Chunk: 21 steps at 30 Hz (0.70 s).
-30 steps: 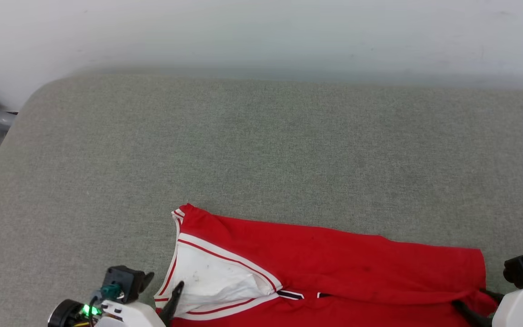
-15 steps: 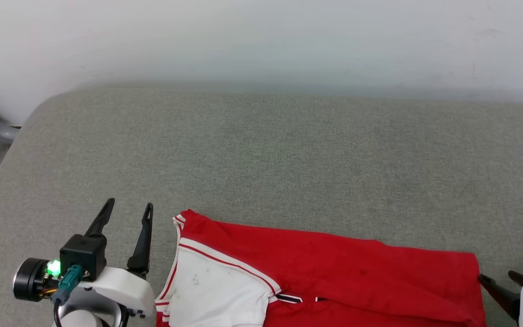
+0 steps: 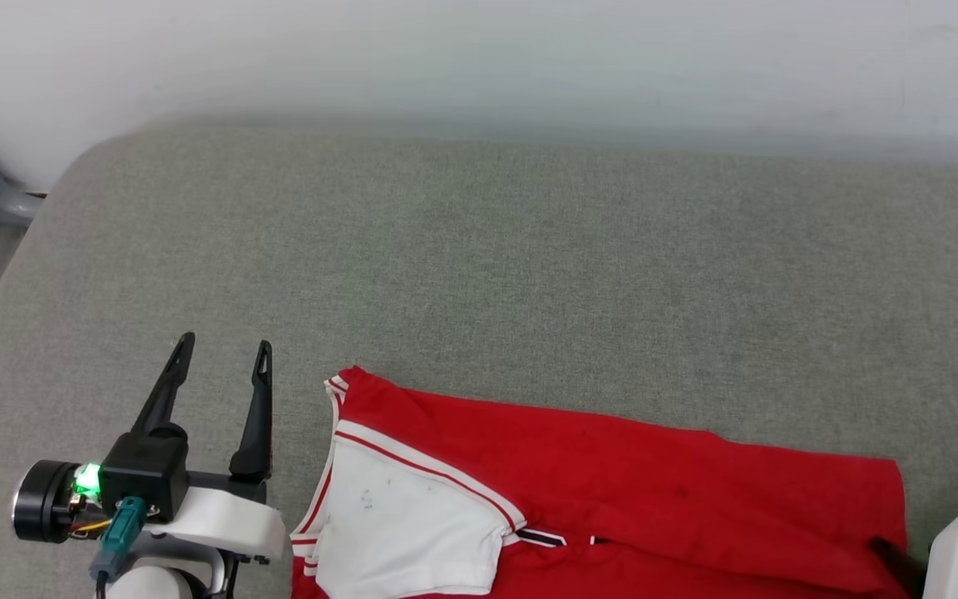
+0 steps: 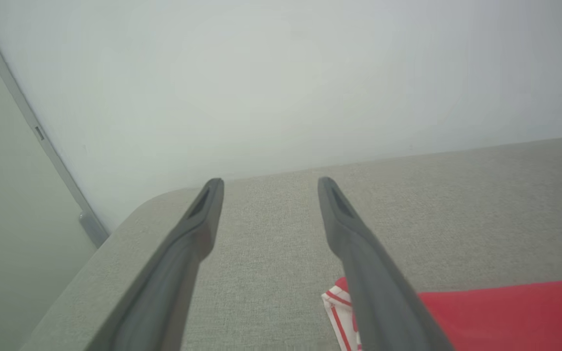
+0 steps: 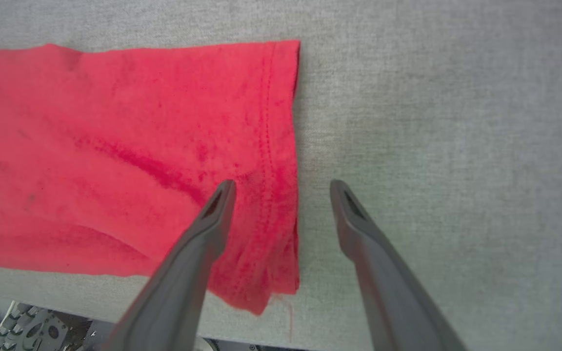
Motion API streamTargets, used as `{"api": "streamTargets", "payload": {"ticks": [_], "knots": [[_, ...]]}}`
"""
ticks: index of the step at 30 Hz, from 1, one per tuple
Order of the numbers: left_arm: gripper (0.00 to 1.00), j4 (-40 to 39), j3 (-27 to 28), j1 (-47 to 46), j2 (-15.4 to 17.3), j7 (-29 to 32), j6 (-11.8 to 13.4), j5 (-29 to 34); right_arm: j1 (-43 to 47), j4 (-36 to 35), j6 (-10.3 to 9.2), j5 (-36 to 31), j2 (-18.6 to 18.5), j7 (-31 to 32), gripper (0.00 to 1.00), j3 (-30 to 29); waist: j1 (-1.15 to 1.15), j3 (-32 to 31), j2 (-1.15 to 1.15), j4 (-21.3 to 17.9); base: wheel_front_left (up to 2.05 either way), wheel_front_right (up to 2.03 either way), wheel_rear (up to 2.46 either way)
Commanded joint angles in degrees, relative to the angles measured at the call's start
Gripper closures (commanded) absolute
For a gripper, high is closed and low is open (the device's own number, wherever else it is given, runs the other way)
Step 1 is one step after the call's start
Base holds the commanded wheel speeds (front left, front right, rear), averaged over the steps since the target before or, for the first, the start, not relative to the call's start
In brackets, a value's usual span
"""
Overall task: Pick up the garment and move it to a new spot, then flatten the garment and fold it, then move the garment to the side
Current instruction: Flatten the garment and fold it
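Though garment (image 3: 612,482) at edge (image 5: 66,298), room beyond

Left end effector (image 4: 270,181), jaws wide; garment (image 4: 505,312) by one finger

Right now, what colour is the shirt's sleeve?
Red sleeve; best in right wrist view.

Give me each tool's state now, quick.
Left tool: open, empty, beside the red jersey.
Right tool: open, empty, over the jersey's hem.
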Motion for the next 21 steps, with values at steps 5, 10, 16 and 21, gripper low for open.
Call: {"api": "streamTargets", "payload": {"ticks": [5, 10, 16, 21], "knots": [[0.0, 1.09, 3.32, 1.02, -2.02, -0.19, -2.82, 2.43, -2.35, 2.87, -0.03, -1.17, 1.77, -1.15, 0.0, -2.09, 0.0, 2.43, -0.01, 0.63, 0.0, 0.0, 0.0], [0.0, 1.97, 6.08, 1.3, -3.62, -0.19, -5.1, 4.33, -3.22, 6.13, -0.03, 0.51, 3.38, -1.46, 0.0, -2.97, 0.0, 4.31, -0.01, 1.17, 0.0, 0.0, 0.0], [0.0, 2.84, 8.43, 1.34, -5.36, -0.19, -7.43, 6.29, -3.72, 9.82, 0.07, 3.04, 5.01, -2.68, 0.0, 0.43, 0.0, 5.65, -0.01, 1.37, 0.0, 0.0, 0.0], [0.0, 3.71, 9.55, 0.69, -6.91, -0.19, -9.04, 7.77, -4.0, 11.4, 0.35, 6.38, 6.46, -4.41, 0.0, 4.73, 0.0, 5.56, -0.01, 1.33, 0.0, 0.0, 0.0]]}}
